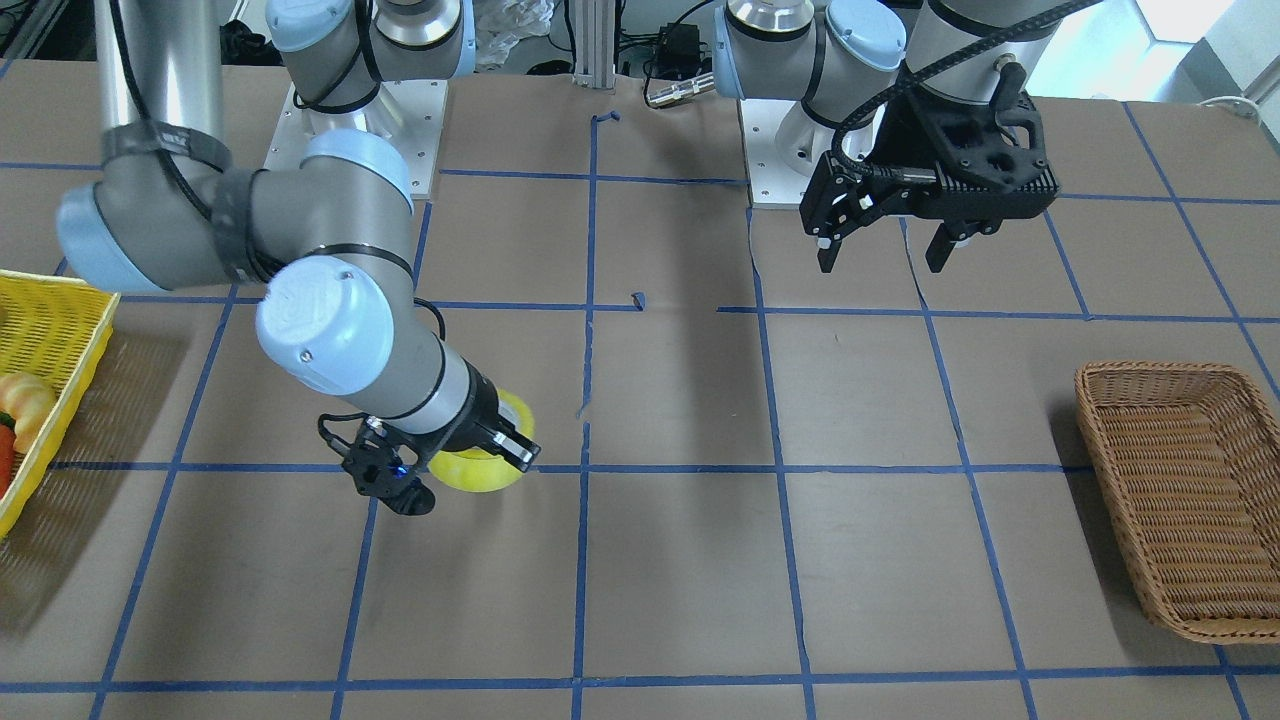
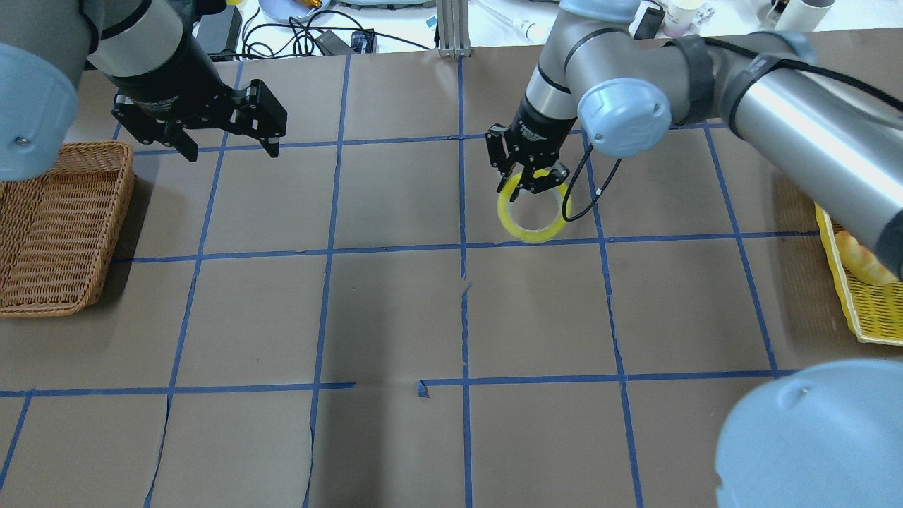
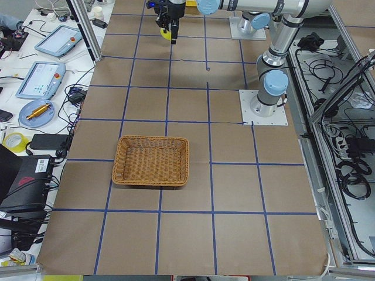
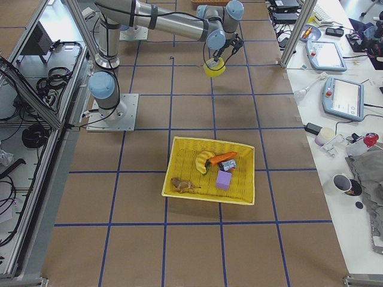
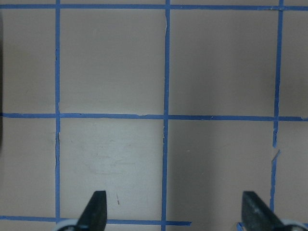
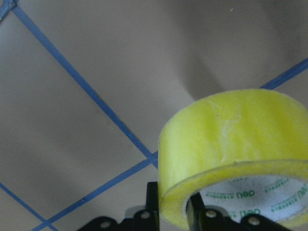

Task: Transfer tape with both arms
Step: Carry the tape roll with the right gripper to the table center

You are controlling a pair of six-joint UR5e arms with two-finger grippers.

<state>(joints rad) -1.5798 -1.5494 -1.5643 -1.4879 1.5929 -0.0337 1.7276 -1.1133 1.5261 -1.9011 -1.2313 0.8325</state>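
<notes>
The yellow tape roll (image 2: 530, 227) with a white inner core hangs from my right gripper (image 2: 529, 180), which is shut on the ring's wall, one finger inside and one outside. In the right wrist view the tape (image 6: 231, 144) fills the lower right and seems a little above the brown table. It also shows in the front view (image 1: 480, 470) under the right gripper (image 1: 480, 450). My left gripper (image 2: 229, 144) is open and empty, high over the table's far left part; it shows in the front view (image 1: 885, 255) too. The left wrist view shows only its fingertips (image 5: 96, 209) and bare table.
A brown wicker basket (image 2: 56, 226) stands at the left edge, beside the left gripper. A yellow basket (image 2: 861, 303) holding toy food stands at the right edge. Blue tape lines form a grid on the brown table. Cables and devices lie beyond the far edge.
</notes>
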